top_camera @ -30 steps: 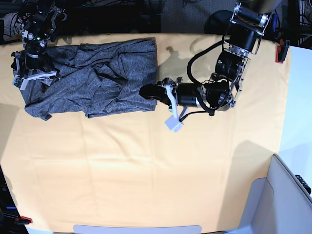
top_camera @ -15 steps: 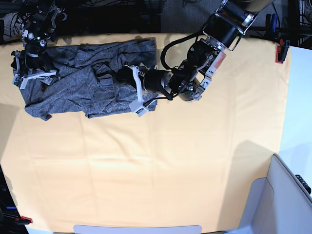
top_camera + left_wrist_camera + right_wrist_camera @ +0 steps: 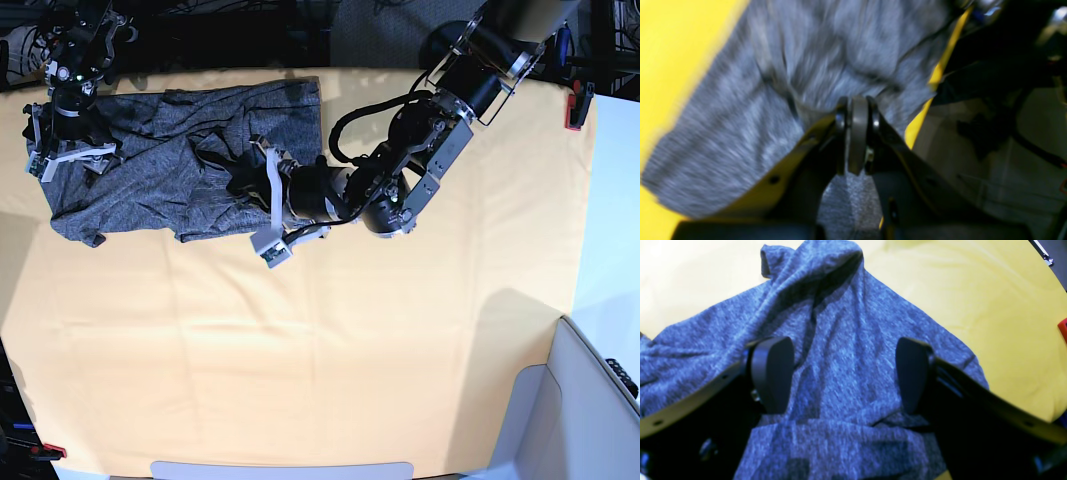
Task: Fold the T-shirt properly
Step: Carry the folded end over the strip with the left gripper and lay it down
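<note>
- The T-shirt (image 3: 185, 165) lay bunched and creased at the far left of the yellow cloth (image 3: 330, 340), long axis running left to right, parallel to the far edge.
- My left gripper (image 3: 245, 175) reached in from the right, over the shirt's middle folds, near its right half.
- In the left wrist view its jaws were pressed fully together on each other (image 3: 857, 133); grey fabric sat just beyond and under the tips, but I could not tell whether any cloth was pinched. View was blurred.
- My right gripper (image 3: 62, 152) hung over the shirt's left end, by the far left corner of the cloth.
- Its jaws stood wide apart, pads (image 3: 771, 373) on either side of a grey ridge, holding nothing; shirt fabric lay directly below and ahead of them.
- Key relation, my judgement: each arm sat over its own end of the long axis, shirt creased under both sets of jaws. Left arm was nearer the crumpled middle, right arm nearer the left end.
- Shirt was not yet flat; I judged the folding barely begun.
</note>
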### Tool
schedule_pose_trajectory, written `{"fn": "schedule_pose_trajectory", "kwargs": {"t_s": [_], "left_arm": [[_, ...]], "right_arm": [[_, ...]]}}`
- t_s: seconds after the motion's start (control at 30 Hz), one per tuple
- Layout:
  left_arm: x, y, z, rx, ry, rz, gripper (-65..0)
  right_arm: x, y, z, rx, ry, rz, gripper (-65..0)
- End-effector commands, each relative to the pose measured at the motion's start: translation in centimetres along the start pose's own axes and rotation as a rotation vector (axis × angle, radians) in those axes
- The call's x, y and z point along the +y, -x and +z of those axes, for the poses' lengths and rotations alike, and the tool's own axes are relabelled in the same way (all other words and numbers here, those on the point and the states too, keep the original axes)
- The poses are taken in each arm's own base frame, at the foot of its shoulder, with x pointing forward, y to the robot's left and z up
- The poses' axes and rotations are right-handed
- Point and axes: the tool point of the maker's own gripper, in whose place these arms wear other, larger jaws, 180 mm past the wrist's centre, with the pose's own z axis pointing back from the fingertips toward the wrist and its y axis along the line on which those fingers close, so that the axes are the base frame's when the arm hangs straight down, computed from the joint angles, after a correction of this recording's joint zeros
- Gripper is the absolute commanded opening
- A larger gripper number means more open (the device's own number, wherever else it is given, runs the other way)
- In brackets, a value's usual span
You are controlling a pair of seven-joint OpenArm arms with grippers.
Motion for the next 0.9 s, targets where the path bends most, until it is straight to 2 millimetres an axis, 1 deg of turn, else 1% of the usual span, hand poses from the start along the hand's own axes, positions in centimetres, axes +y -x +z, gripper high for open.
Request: {"fn": "schedule_pose_trajectory", "kwargs": {"t_s": [0.0, 0.17, 0.23, 0.33, 0.43, 0.5, 0.6, 0.67, 0.77, 0.87], "left_arm": [[-0.3, -1.4, 0.3, -0.037, 0.002, -0.025, -64.4], [0.9, -0.7, 0.2, -0.017, -0.057, -0.046, -64.4], [1.8, -0.3, 0.1, 0.0, -0.114, -0.079, -64.4], [2.4, 0.2, -0.3, 0.017, -0.173, -0.114, -64.4], [3.5, 0.5, -0.2, 0.036, -0.24, -0.155, -64.4], [3.3, 0.3, -0.5, 0.031, -0.25, -0.167, -64.4], [3.5, 0.7, -0.9, 0.009, -0.269, -0.17, -64.4], [3.9, 1.8, -1.7, 0.032, -0.278, -0.177, -64.4], [3.6, 3.2, -3.3, 0.06, -0.267, -0.206, -64.4], [3.4, 4.0, -4.0, 0.075, -0.258, -0.218, -64.4]], "right_arm": [[-0.1, -1.6, 0.1, -0.054, 0.001, 0.007, -18.0], [-0.1, -1.6, 0.1, -0.054, 0.001, 0.007, -18.0], [-0.1, -1.6, 0.1, -0.054, 0.001, 0.007, -18.0], [-0.1, -1.6, 0.1, -0.054, 0.001, 0.007, -18.0], [-0.1, -1.5, 0.1, -0.054, 0.001, 0.006, -18.0], [0.1, -1.3, 0.2, -0.049, -0.001, -0.002, -18.0], [0.1, -1.2, 0.2, -0.047, 0.0, -0.004, -18.0], [0.2, -1.2, 0.2, -0.046, -0.001, -0.005, -18.0], [0.3, -1.1, 0.2, -0.044, -0.002, -0.009, -18.0], [0.2, -1.1, 0.2, -0.045, -0.001, -0.008, -18.0]]}}
